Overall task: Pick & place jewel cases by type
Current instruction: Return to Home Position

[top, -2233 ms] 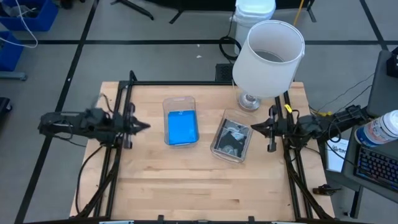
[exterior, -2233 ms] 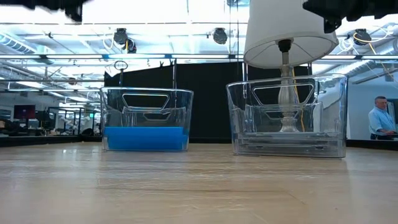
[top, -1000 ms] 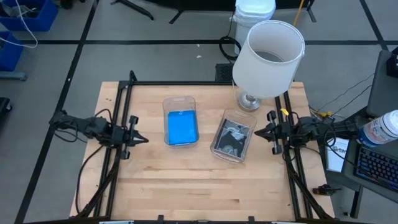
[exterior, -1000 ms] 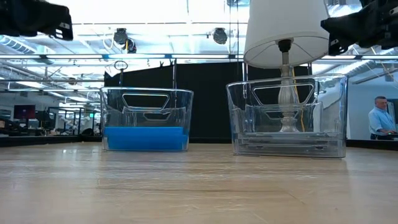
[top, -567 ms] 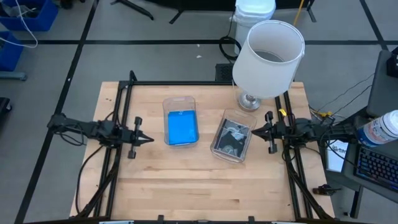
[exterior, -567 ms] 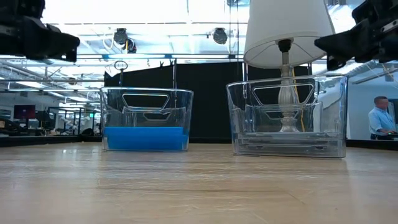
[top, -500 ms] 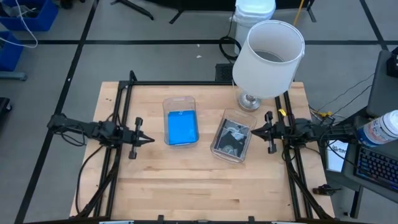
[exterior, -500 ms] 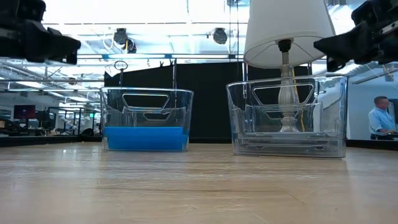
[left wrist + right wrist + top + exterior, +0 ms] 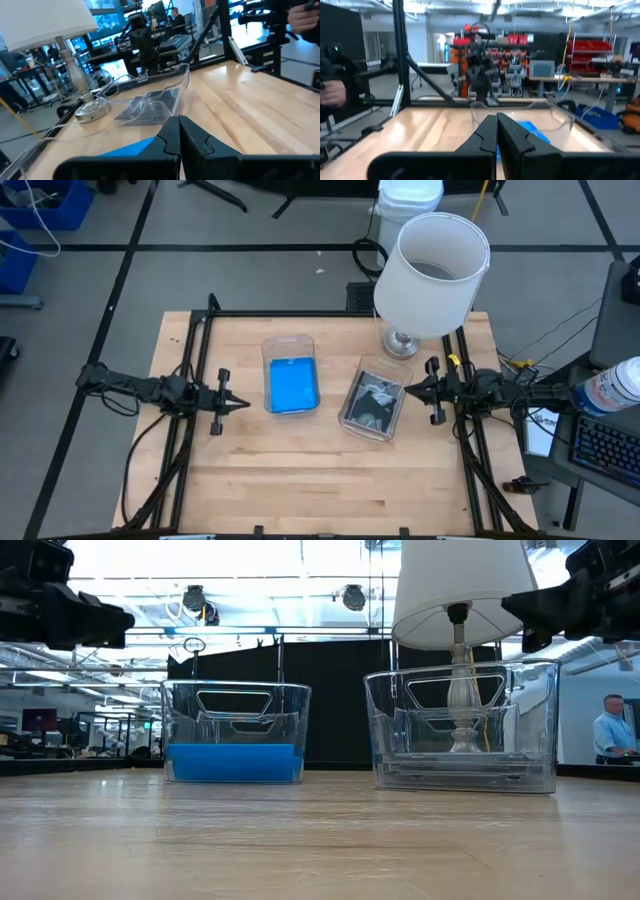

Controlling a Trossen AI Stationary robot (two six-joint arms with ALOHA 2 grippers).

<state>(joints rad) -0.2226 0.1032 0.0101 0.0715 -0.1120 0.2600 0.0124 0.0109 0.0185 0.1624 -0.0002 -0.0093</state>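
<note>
You had the left gripper (image 9: 240,403) and the right gripper (image 9: 406,389) closed and empty, with the blue jewel cases (image 9: 292,386) in one clear bin (image 9: 288,339) and the grey jewel cases (image 9: 375,402) in the other; probably light, stiff and slippery, best pinched across thin edges.

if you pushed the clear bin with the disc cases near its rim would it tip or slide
The clear bin would probably slide, not tip: its base looks wide and the disc cases lie flat at its bottom. Its thin walls may flex a little near the rim. On the smooth wooden table it might also swivel.
</note>
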